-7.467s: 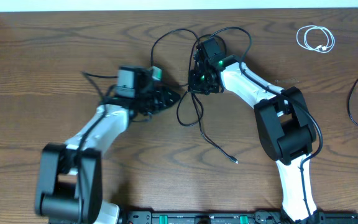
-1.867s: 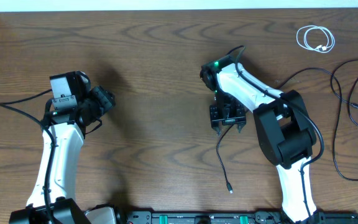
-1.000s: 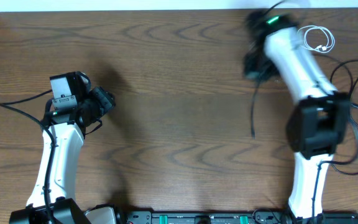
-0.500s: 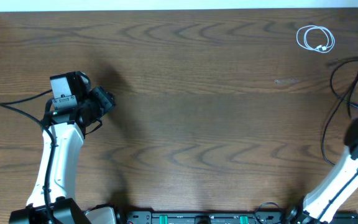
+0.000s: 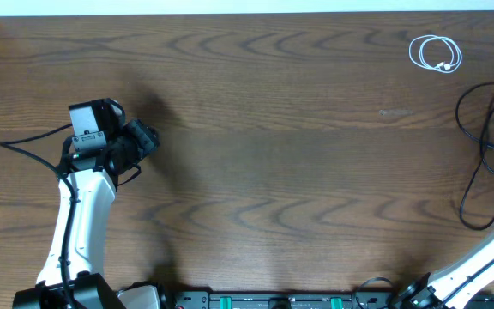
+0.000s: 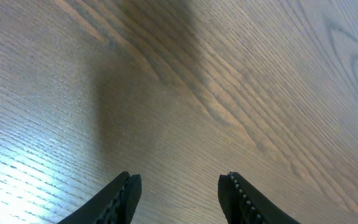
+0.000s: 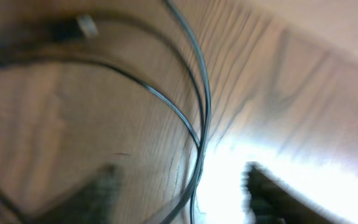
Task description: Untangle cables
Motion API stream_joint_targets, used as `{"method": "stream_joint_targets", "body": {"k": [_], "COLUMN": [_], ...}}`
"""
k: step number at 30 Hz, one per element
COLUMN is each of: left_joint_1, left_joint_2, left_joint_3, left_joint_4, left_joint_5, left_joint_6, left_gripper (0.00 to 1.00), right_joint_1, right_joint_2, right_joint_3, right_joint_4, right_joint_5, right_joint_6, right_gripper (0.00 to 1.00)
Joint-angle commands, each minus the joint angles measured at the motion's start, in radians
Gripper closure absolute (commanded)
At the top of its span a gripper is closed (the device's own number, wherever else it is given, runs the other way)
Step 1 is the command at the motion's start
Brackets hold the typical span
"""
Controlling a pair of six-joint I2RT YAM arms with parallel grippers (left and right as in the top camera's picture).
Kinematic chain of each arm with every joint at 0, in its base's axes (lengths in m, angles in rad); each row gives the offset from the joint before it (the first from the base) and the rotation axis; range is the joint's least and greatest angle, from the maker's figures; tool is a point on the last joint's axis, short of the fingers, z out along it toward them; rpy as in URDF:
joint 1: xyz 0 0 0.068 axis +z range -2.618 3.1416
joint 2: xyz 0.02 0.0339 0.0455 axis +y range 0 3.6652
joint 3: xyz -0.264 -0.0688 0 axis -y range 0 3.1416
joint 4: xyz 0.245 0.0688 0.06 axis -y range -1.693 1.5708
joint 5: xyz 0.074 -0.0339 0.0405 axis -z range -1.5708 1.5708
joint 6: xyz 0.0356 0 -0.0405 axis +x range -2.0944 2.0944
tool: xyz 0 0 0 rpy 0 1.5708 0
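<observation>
The black cable (image 5: 458,112) is lying in loose loops at the 3 o'clock edge of the table (image 5: 273,129), with part of it running off the frame there. The white cable (image 5: 436,54) is sitting coiled toward 1 o'clock, well apart from the black one and not touching it.

In my right wrist view the black cable (image 7: 205,87) is crossing itself just ahead of me, two strands meeting near the middle. One small plug end (image 7: 87,25) is showing out at 11 o'clock. That view is badly smeared, but my right jaws seem to be standing apart, with one strand running down between them and neither side pressing on it.

From above, only part of my right arm (image 5: 487,257) is showing, slanting in at 5 o'clock below the black loops. The jaws themselves are lying outside that view.

My left arm (image 5: 80,215) is reaching up the 9 o'clock side of the table, far from both cables. My left jaws are standing open over the wood, gripping nothing.
</observation>
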Motion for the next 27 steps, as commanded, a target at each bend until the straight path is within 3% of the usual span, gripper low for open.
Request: {"method": "stream_joint_targets", "body": {"k": [1, 15, 18, 22, 24, 27], "left_joint_1": [0.003, 0.004, 0.004, 0.004, 0.004, 0.004], "left_joint_2": [0.006, 0.005, -0.006, -0.035, -0.061, -0.103], "left_joint_3": [-0.011, -0.011, 0.002, 0.036, 0.047, 0.048], "left_joint_4": [-0.002, 0.019, 0.024, 0.024, 0.025, 0.028], "left_joint_5": [-0.010, -0.009, 0.028, 0.032, 0.032, 0.031], "left_joint_6": [0.008, 0.026, 0.072, 0.081, 0.080, 0.081], "left_gripper": [0.54, 0.54, 0.67, 0.67, 0.63, 0.48], "right_joint_1": [-0.014, 0.067, 0.116, 0.204, 0.255, 0.339], "right_joint_2": [0.025, -0.080, -0.134, -0.219, -0.260, -0.319], "right_joint_3": [-0.006, 0.052, 0.052, 0.052, 0.052, 0.052], "right_joint_4": [-0.006, -0.019, -0.043, -0.086, -0.114, -0.154], "right_joint_5": [-0.103, -0.460, -0.490, -0.531, -0.563, -0.588], "right_joint_6": [0.015, -0.215, -0.272, -0.359, -0.402, -0.449], "right_gripper": [0.01, 0.01, 0.01, 0.01, 0.01, 0.01]}}
